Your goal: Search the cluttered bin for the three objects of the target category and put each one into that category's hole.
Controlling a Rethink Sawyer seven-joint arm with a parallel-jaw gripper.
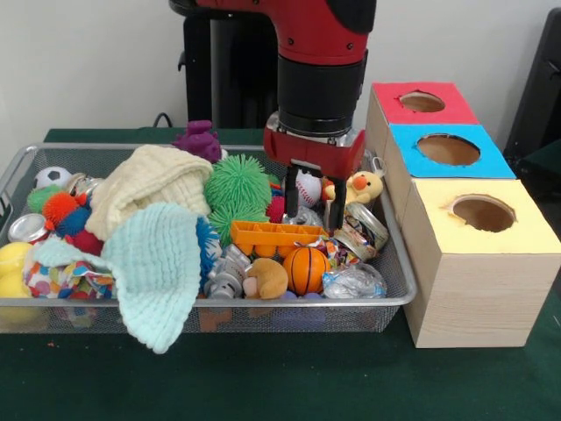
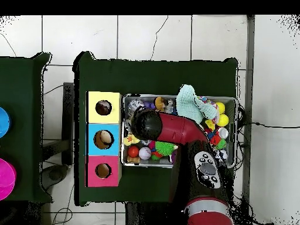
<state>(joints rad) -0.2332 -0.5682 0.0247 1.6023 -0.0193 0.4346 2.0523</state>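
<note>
The silver wire mesh bin [image 1: 351, 303] lies across the table, full of toys and cloths. One white cloth with coloured patches [image 1: 66, 281] lies at its front left, partly under the mint waffle cloth [image 1: 158, 263]. Another bit of printed cloth [image 1: 331, 250] shows by the orange crate [image 1: 276, 235]. My gripper [image 1: 313, 219] hangs open, low in the bin's right part, just above that bit. The yellow-topped box's hole [image 1: 483, 213] is right of the bin and shows in the overhead view too [image 2: 104, 108]. My arm [image 2: 170, 128] hides the gripper from overhead.
The blue-topped hole [image 1: 448, 149] and the red-topped hole [image 1: 422, 102] stand behind the yellow box. A cream waffle cloth [image 1: 153, 184], green spiky balls [image 1: 237, 184], a baseball [image 1: 308, 187], a small basketball [image 1: 307, 269], a plush duck [image 1: 364, 186] and cans crowd the bin.
</note>
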